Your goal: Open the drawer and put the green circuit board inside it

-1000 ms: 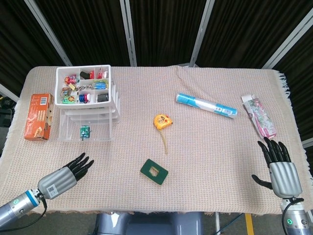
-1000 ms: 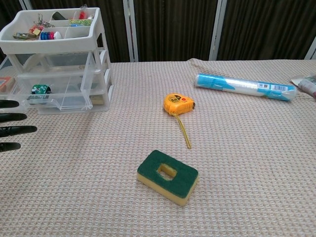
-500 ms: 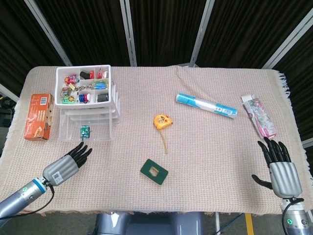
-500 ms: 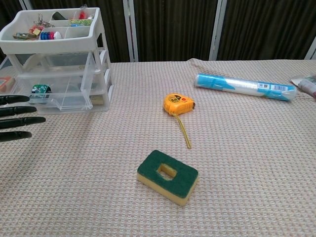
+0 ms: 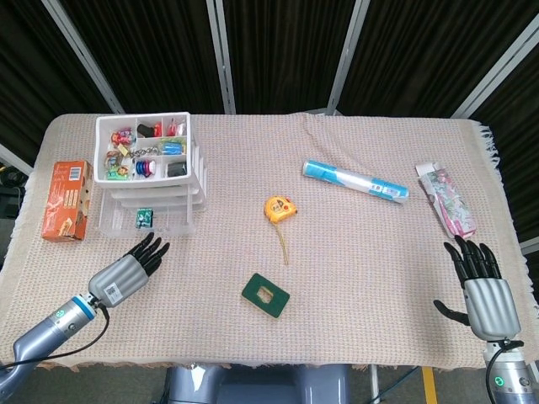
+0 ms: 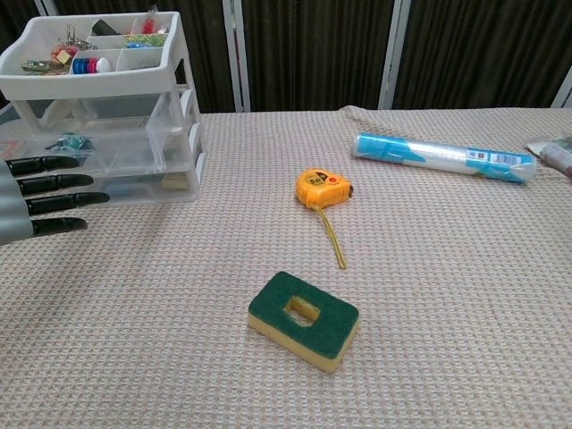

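Beige woven table cloth [image 5: 354, 252]; green circuit board [image 5: 144, 218] already lies in drawer [image 5: 147, 220], left hand [image 5: 126, 271] flat, fingers spread, empty, just before it — could shove the light organizer [image 5: 150, 181] backward.

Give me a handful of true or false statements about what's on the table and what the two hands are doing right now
1. The left hand holds nothing, its fingers extended toward the drawer unit. True.
2. The tape measure sits inside the top tray. False: it lies on the cloth mid-table.
3. The right hand grips the blue-and-white roll. False: it is empty, far from the roll.
4. The green-topped sponge lies nearer the robot than the tape measure. True.
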Tool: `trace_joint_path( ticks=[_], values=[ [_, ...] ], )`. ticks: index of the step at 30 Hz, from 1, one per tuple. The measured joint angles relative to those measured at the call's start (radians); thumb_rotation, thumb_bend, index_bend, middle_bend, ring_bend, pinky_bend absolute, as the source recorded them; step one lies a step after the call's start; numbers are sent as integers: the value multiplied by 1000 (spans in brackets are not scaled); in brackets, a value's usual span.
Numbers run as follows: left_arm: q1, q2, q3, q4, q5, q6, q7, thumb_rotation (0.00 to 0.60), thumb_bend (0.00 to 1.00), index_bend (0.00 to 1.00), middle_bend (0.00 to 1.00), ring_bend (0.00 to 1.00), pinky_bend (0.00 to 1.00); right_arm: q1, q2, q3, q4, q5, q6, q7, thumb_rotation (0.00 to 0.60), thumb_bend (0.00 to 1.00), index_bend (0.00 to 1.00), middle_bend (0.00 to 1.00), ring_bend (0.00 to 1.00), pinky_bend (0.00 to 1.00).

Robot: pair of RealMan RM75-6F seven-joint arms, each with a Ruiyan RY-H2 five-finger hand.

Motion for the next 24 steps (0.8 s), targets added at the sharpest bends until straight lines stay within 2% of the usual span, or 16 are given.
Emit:
trace_joint_path(
  ticks=[14, 24],
  values=[
    [4, 2, -24, 9, -46, 29, -24, 600, 1000, 187, 0, 0, 30, 0, -1, 0, -1, 1, 0, -2, 600, 0, 83, 0, 0, 0],
    [-14, -19, -66, 57, -126, 3, -30, 600, 1000, 187, 0, 0, 30, 0, 0, 0, -1, 1, -1, -2, 600, 0, 83, 0, 0, 0]
  ],
)
